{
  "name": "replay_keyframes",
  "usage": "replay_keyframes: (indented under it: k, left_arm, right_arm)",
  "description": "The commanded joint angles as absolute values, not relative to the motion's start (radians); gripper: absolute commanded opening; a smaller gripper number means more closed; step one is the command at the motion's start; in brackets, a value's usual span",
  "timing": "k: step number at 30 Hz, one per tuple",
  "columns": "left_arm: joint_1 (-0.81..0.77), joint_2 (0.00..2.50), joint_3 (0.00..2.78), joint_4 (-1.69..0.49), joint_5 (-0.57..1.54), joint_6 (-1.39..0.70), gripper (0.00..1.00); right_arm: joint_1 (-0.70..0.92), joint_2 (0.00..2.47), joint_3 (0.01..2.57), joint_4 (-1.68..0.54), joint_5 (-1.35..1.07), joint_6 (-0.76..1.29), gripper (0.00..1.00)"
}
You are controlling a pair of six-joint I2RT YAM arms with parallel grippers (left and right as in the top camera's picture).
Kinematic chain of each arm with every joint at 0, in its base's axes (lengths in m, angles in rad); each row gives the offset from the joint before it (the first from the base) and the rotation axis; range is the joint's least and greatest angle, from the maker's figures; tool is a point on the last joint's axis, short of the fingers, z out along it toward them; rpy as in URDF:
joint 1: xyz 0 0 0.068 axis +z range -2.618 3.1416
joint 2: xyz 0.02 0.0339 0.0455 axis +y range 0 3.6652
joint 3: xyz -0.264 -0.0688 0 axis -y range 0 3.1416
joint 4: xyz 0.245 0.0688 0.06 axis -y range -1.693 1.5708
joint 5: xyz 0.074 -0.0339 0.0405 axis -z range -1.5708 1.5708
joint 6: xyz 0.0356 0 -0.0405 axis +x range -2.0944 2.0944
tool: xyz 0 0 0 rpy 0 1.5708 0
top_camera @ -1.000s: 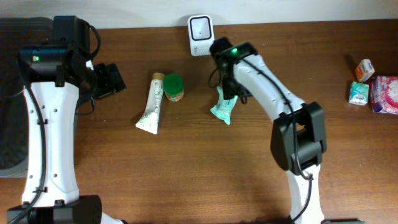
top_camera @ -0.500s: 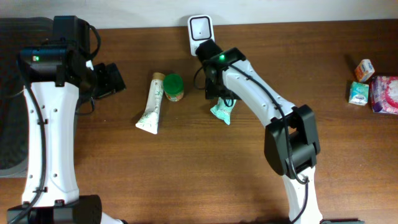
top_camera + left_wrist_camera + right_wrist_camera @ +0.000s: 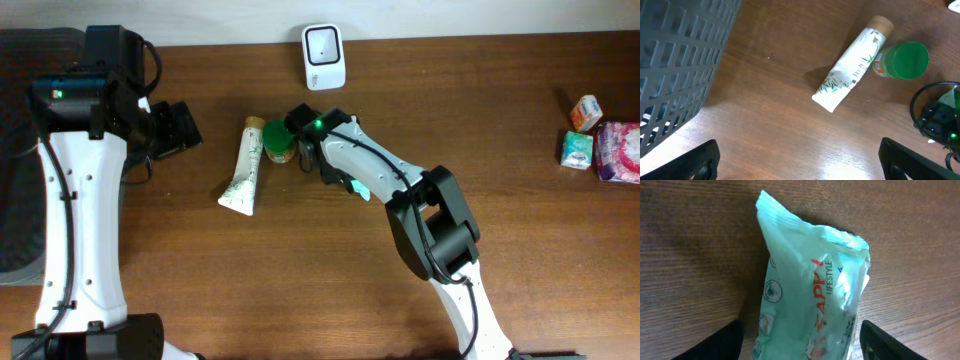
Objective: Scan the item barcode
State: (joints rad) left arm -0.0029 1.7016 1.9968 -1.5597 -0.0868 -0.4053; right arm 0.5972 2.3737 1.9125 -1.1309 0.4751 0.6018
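Mint-green plastic wipes packet [image 3: 810, 295] lies on the brown wooden table [image 3: 690, 230] between the right gripper [image 3: 805, 342] fingers, which are spread wide and not pinching. If they close off-centre, that slick film probably squirts out sideways.

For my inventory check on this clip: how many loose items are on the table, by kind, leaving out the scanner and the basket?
Tube: 1
Green-lidded jar: 1
Soft packets: 3 (mint packet at centre; teal packet and pink packet at the right edge)
Small carton: 1
Total: 6
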Motion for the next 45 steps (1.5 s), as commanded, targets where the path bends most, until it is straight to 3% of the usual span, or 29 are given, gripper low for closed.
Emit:
replay_keyframes:
  k: [1,2,3,4,7,9,11,14,15,19,22,26,29,35,37,38,39,43,45]
  left_arm:
    - [0.005,1.684,1.997,-1.561,-0.095,-0.411,0.99]
    - [0.005,1.684,1.997,-1.561,-0.095,-0.411,0.99]
    - [0.005,1.684,1.997,-1.560,-0.095,-0.411,0.99]
    - [0.005,1.684,1.997,-1.561,-0.095,-0.411,0.99]
    - [0.005,1.684,1.997,-1.561,-0.095,-0.411,0.99]
    - [0.005,1.684,1.997,-1.561,-0.095,-0.411,0.99]
    - [0.005,1.684,1.997,-1.560,-0.095,-0.411,0.99]
    - [0.005,1.684,1.997,-1.560,-0.095,-0.411,0.99]
    - [0.005,1.684,1.997,-1.561,-0.095,-0.411,0.99]
    - [0.005,1.684,1.997,-1.561,-0.095,-0.411,0.99]
    - [0.005,1.684,1.997,-1.561,-0.095,-0.411,0.99]
    - [0.005,1.684,1.997,-1.561,-0.095,-0.411,0.99]
    - [0.005,1.684,1.997,-1.561,-0.095,-0.411,0.99]
    - [0.005,1.684,1.997,-1.561,-0.095,-0.411,0.99]
    - [0.005,1.684,1.997,-1.561,-0.095,-0.411,0.99]
    - [0.005,1.684,1.997,-1.561,-0.095,-0.411,0.99]
    - [0.005,1.684,1.997,-1.561,-0.095,-0.411,0.99]
    - [0.005,1.684,1.997,-1.560,-0.095,-0.411,0.99]
    - [0.005,1.684,1.997,-1.561,-0.095,-0.411,0.99]
  right_arm:
    - [0.593,2.397,1.898,-1.130,0.484,0.607,0.66]
    - [0.593,2.396,1.899,-1.137,0.479,0.607,0.57]
    - [0.593,2.394,1.904,-1.150,0.479,0.607,0.40]
    - [0.588,2.388,1.915,-1.169,0.476,0.607,0.30]
    - [0.547,2.370,1.990,-1.238,0.428,0.596,0.30]
    - [0.492,2.360,2.066,-1.267,0.271,0.484,0.30]
    - [0.402,2.355,2.148,-1.302,0.006,0.341,0.25]
    - [0.283,2.355,2.165,-1.318,-0.312,0.210,0.25]
    - [0.204,2.355,2.163,-1.335,-0.515,0.119,0.25]
    - [0.064,2.355,2.160,-1.391,-0.890,-0.063,0.25]
    - [0.024,2.363,2.129,-1.394,-0.995,-0.082,0.25]
    - [0.056,2.365,2.060,-1.370,-0.856,-0.101,0.26]
    - [0.105,2.357,2.072,-1.371,-0.796,-0.097,0.33]
    - [0.208,2.251,2.167,-1.377,-0.374,0.082,0.40]
    - [0.258,2.226,2.170,-1.377,-0.229,0.129,0.57]
    - [0.281,2.226,2.170,-1.374,-0.192,0.145,0.88]
    - [0.308,2.234,2.163,-1.354,-0.194,0.155,0.99]
    - [0.381,2.236,2.147,-1.289,-0.264,0.174,0.99]
    - [0.411,2.237,2.147,-1.272,-0.176,0.226,0.72]
